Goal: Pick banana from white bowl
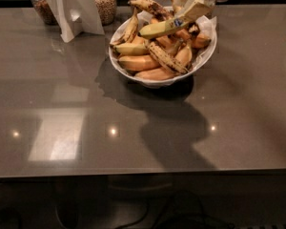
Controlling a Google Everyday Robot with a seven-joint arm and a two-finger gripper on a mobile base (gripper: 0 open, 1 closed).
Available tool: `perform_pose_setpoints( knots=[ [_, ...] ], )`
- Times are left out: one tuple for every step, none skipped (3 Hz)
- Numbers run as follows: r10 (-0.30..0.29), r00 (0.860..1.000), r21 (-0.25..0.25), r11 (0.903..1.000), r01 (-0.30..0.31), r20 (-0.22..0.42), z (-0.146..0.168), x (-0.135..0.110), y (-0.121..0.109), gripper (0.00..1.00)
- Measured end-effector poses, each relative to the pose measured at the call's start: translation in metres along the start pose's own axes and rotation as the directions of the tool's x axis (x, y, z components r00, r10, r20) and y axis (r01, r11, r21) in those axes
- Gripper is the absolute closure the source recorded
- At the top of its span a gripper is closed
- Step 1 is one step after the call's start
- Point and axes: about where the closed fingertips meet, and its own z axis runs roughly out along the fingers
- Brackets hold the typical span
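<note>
The white bowl (200, 61) stands at the back middle of the grey table, lined with white paper and heaped with bananas. The greenish-yellow banana (159, 29) with the blue sticker lies on top of the pile, its right end tilted upward. My gripper (196, 7), white and cream, comes in from the top right and sits over the bowl's far right side, right at the raised right end of that banana. Brown-speckled bananas (166, 57) and orange overripe ones (136, 62) lie beneath it.
A white folded stand (71, 8) and two glass jars (104, 1) of dry goods stand at the back left. The table's front edge (133, 173) runs across the lower part, with dark floor and cables below.
</note>
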Motion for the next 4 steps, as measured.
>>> perform_pose_setpoints(
  knots=[
    [0.004, 1.0, -0.025, 0.9997, -0.004, 0.0, 0.014, 0.002, 0.002, 0.48],
    [0.003, 1.0, -0.043, 0.9991, -0.003, -0.002, 0.023, 0.002, 0.002, 0.39],
    [0.001, 1.0, -0.049, 0.9988, -0.001, -0.003, 0.027, 0.002, 0.002, 0.31],
    [0.001, 1.0, -0.051, 0.9987, -0.001, -0.004, 0.029, 0.003, 0.002, 0.34]
  ],
)
